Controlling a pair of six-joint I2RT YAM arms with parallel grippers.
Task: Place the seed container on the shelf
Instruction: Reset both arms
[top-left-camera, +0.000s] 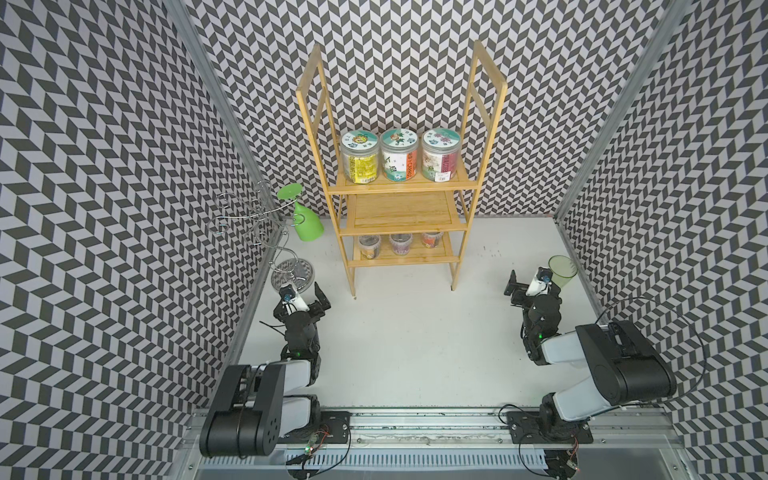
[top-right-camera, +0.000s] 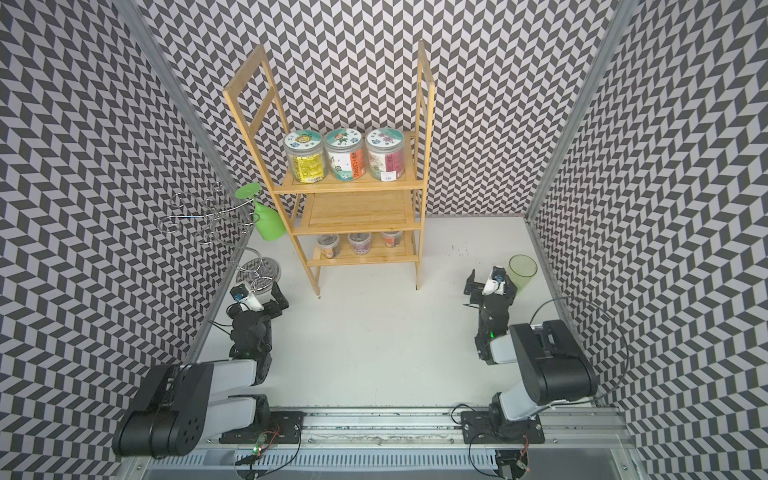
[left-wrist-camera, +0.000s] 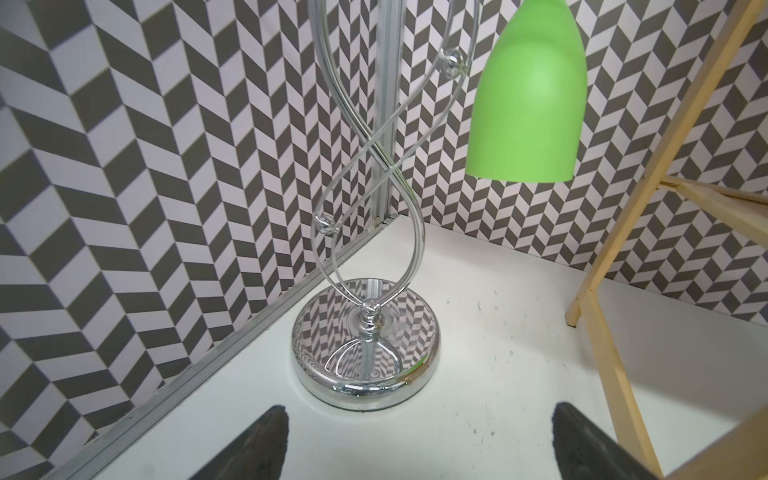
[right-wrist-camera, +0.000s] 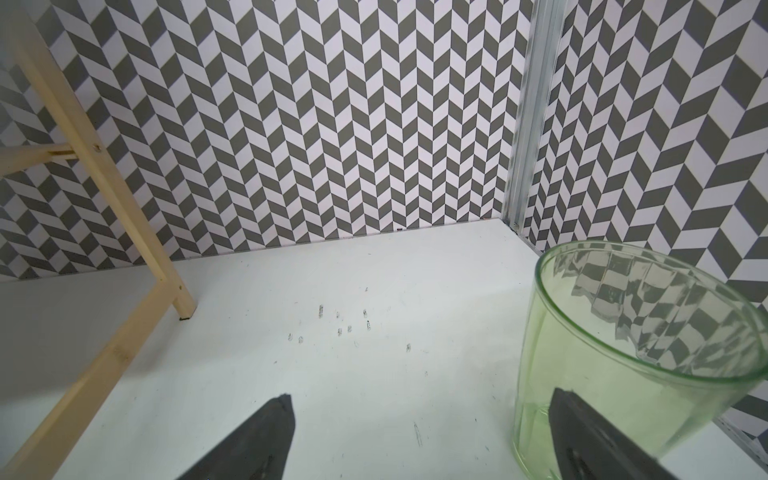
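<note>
My right hand (right-wrist-camera: 422, 397) is wide open and empty, low over the surface (top-left-camera: 395, 340) near its right edge. One of its fingers (right-wrist-camera: 590, 436) sits just beside the clear green cup (right-wrist-camera: 582, 374), so any outward swing of the wrist could tip the cup against the wall. My left hand (left-wrist-camera: 419, 409) is open and empty too, near the left edge, pointed at the mirrored base of the wire stand (left-wrist-camera: 363, 353). A nudge forward could rock the stand and shake loose the green glass (left-wrist-camera: 528, 95) hanging upside down from it. Nothing that could be the seed container lies on the surface or in either hand. I judge it is already on the shelf (top-left-camera: 401, 210) at the middle of the far edge, among the three lidded jars (top-left-camera: 400, 154) on the top tier or the three small tubs (top-left-camera: 401, 244) on the bottom one, though I cannot tell which. So the task looks done, and the remaining danger is a needless reach: the shelf is tall and narrow, and clipping its side frame could send the top jars off the front.
</note>
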